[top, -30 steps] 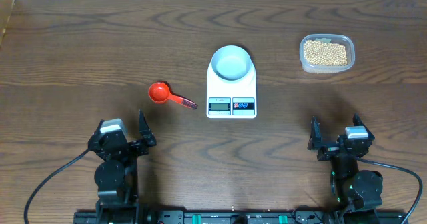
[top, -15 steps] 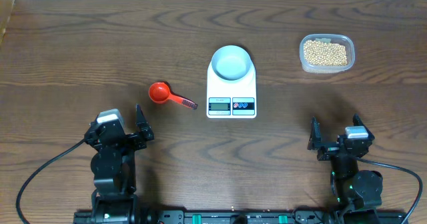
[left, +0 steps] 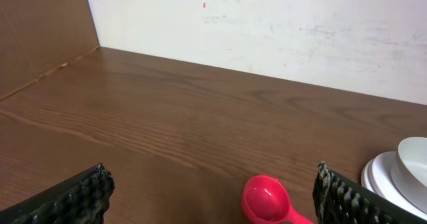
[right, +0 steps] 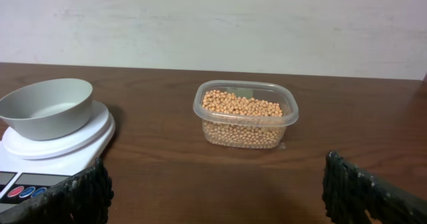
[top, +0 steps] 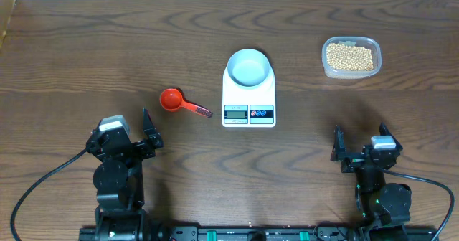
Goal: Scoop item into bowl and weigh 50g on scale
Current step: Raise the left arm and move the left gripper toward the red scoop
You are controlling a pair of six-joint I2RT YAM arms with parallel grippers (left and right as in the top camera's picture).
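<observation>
The pale bowl stands empty on the white scale at the table's middle. Tan beans fill a clear plastic tub at the back right. My left gripper is open near the front left, apart from everything. In the left wrist view its jaws frame bare wood, with a red scoop just ahead on the right. My right gripper is open at the front right. Its wrist view shows the beans ahead, and the bowl on the scale to the left.
The red scoop lies left of the scale, its handle pointing right towards the scale. A brown cardboard wall borders the table's far left. A white wall runs along the back edge.
My left arm has shifted a little to the left and turned slightly, still open. The right arm, the scoop, the bowl and the tub have not moved.
</observation>
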